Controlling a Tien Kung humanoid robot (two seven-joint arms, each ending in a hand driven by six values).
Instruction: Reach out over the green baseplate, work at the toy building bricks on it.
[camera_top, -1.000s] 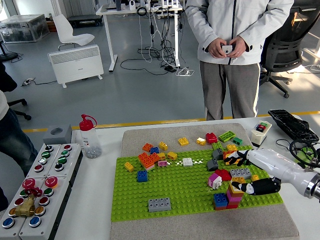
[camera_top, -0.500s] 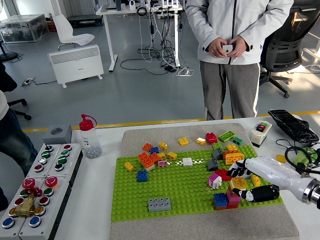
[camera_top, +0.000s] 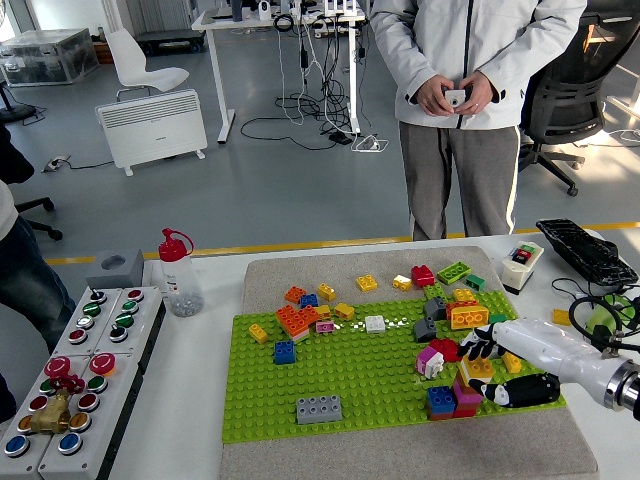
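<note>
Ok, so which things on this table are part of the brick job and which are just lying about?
Part of the job:
green baseplate
orange brick cluster
grey brick
blue and pink stack
right robot hand, spread over the bricks

Just lying about:
red-capped bottle
button boxes
black keyboard

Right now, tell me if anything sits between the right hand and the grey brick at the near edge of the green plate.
Yes. The right hand is at the green plate's right end; a blue brick and a pink stack stand just left of it, on the way to the grey brick. Past them the studs look bare.
</note>
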